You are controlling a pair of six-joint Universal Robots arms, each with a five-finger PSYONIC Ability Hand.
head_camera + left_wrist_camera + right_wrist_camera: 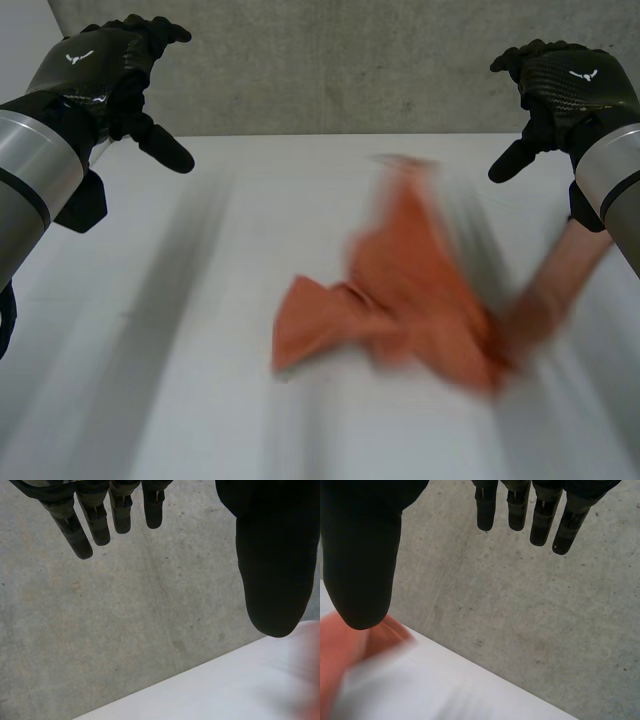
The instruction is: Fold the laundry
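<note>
A left hand [105,70] and a right hand [560,85] hang apart above the far side of a white table [150,350], fingers straight, holding nothing. A crumpled orange cloth [400,300] sits right of centre, where a person's blurred forearm [560,280] meets it.

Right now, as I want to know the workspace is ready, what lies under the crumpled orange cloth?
The white table shows around the crumpled orange cloth, and a person's forearm meets its right end. Whatever is beneath the folds is covered.
</note>
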